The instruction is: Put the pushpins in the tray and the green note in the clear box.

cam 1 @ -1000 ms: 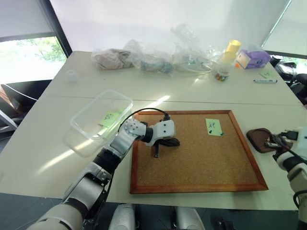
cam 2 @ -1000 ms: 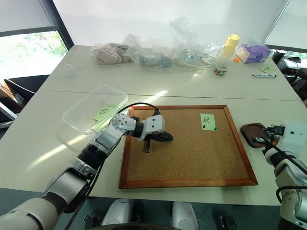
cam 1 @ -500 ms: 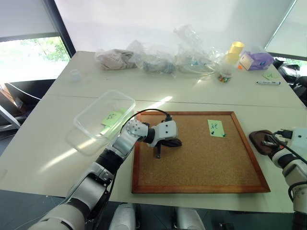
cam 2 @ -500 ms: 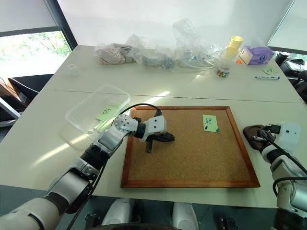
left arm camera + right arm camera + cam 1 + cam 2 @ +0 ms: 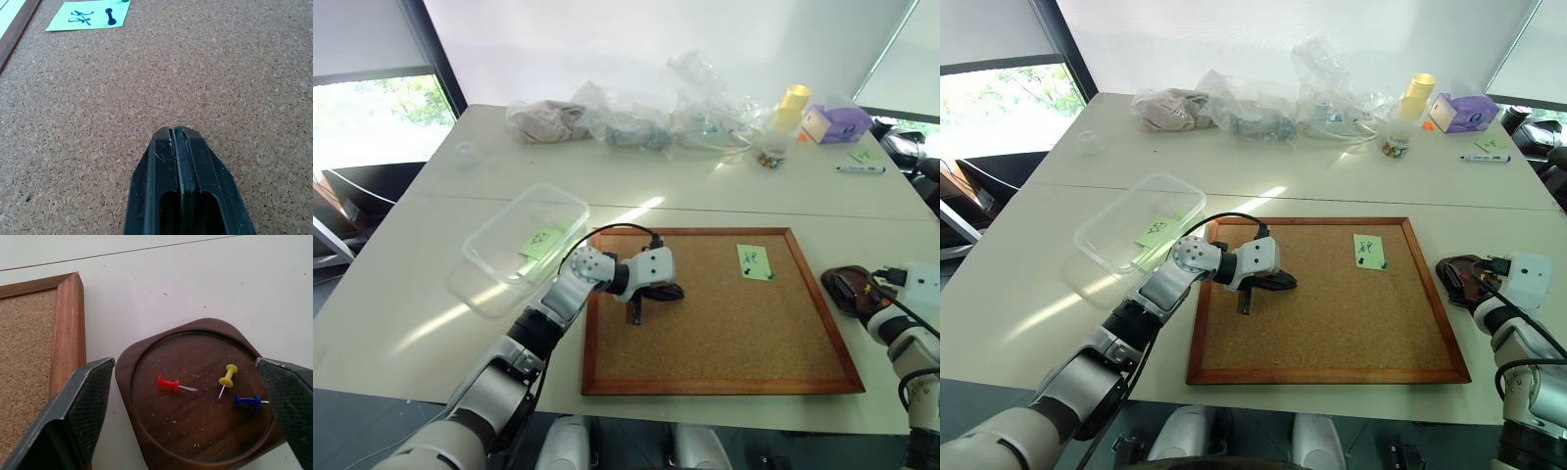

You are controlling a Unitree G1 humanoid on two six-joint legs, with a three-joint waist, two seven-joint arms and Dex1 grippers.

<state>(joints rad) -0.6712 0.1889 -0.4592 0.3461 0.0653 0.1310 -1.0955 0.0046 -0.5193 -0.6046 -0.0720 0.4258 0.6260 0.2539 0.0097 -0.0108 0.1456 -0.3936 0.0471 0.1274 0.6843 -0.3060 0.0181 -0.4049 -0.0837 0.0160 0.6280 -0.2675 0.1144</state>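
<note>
Over the tray (image 5: 195, 406), the right gripper (image 5: 188, 396) stands spread, and should lift straight up, clear of the pushpins (image 5: 228, 375)

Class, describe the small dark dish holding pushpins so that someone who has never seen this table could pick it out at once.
Start at the big wood-framed corkboard in the middle of the pale table. Just off its right edge, under the open right gripper, lies the tray, a shallow dark-brown wooden dish. Nothing else there is dark wood with a round hollow holding red, yellow and blue pushpins.
</note>
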